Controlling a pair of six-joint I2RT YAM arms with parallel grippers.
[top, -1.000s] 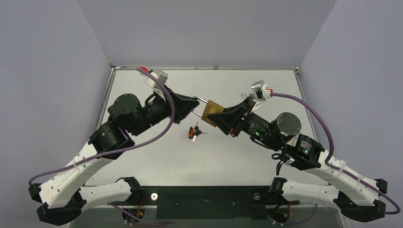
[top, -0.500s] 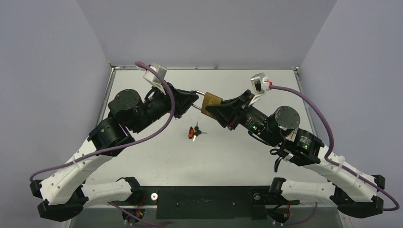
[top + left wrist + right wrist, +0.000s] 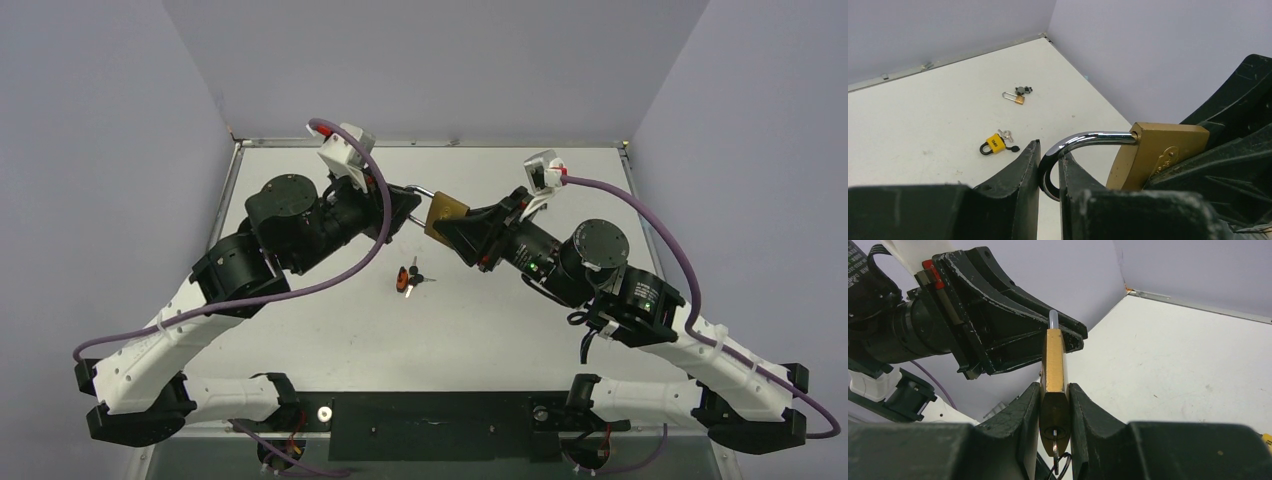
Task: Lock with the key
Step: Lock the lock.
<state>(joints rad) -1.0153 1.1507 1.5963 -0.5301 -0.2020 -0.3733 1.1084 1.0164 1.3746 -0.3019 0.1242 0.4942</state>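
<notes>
Top external view, upper centre: both arms hold the padlock (image 3: pixel 447 209) aloft, left gripper (image 3: pixel 413 206) clenched on its shackle (image 3: pixel 1068 142), right gripper (image 3: pixel 452 232) clamping the brass body, probably bracing it for pushing shut, key (image 3: pixel 1055 446) inserted underneath.

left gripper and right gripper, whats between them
The brass padlock: the left gripper pinches its shackle, the right gripper clamps its body. The top view shows it best.
</notes>
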